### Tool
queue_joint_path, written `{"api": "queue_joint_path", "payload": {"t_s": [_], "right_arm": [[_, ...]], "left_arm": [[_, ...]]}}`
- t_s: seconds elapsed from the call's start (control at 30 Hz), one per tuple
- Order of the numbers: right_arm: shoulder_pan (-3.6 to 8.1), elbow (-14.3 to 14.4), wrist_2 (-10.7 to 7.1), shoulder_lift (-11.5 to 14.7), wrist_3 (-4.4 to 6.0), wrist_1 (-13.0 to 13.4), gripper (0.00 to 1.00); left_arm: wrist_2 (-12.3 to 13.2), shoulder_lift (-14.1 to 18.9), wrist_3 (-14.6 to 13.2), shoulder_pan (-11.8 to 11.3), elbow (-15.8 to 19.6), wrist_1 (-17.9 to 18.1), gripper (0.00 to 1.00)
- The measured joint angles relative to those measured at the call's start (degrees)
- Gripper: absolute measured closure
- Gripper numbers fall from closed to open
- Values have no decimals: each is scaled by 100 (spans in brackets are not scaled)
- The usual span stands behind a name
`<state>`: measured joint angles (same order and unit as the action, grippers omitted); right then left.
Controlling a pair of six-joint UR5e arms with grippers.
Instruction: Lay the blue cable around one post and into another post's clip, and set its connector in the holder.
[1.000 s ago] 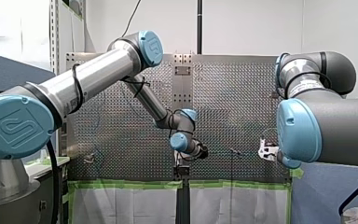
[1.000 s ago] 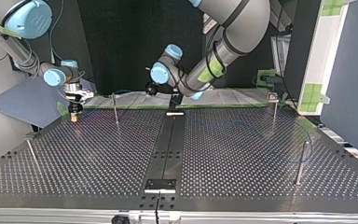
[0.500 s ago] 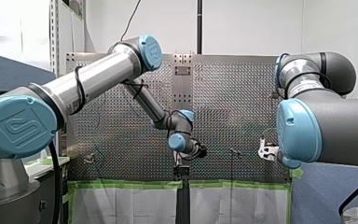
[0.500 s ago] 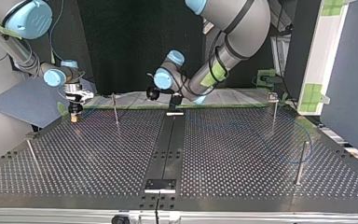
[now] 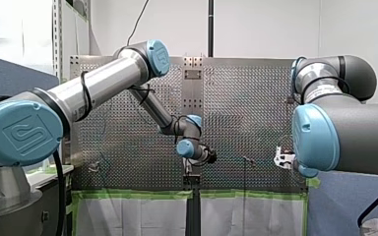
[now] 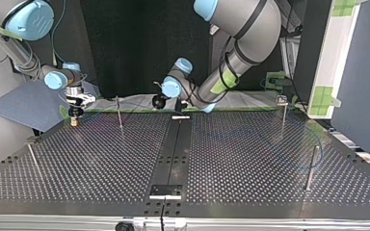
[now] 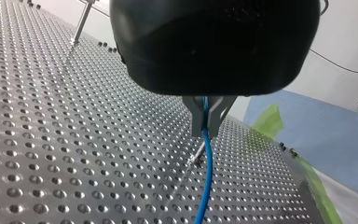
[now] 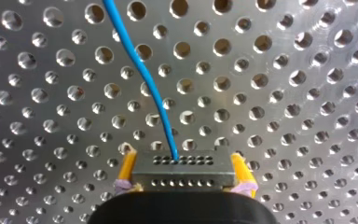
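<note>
The perforated table (image 6: 250,159) carries thin upright posts (image 6: 311,166). Over it trails the blue cable (image 7: 207,177), which looks thin, light and limp, so it is best guided close to each post. My left hand (image 7: 208,126) pinches it mid-run. My right hand (image 8: 182,158) clamps the small connector (image 8: 182,176) at its end, which is rigid and the firmer place to grip.
</note>
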<state>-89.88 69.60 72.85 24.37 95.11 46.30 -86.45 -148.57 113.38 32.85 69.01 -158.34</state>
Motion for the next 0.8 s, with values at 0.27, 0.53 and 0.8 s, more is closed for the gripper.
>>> {"api": "queue_joint_path", "payload": {"t_s": [0.27, 0.53, 0.8], "right_arm": [[-12, -3, 2, -6, 0, -27, 100], [-34, -3, -12, -15, -14, -32, 100], [-68, -1, -15, -21, -26, -43, 100]], "left_arm": [[1, -12, -83, -11, -7, -77, 74], [-305, -10, -413, 36, -4, -307, 0], [-512, 20, -789, 188, 3, -674, 0]]}}
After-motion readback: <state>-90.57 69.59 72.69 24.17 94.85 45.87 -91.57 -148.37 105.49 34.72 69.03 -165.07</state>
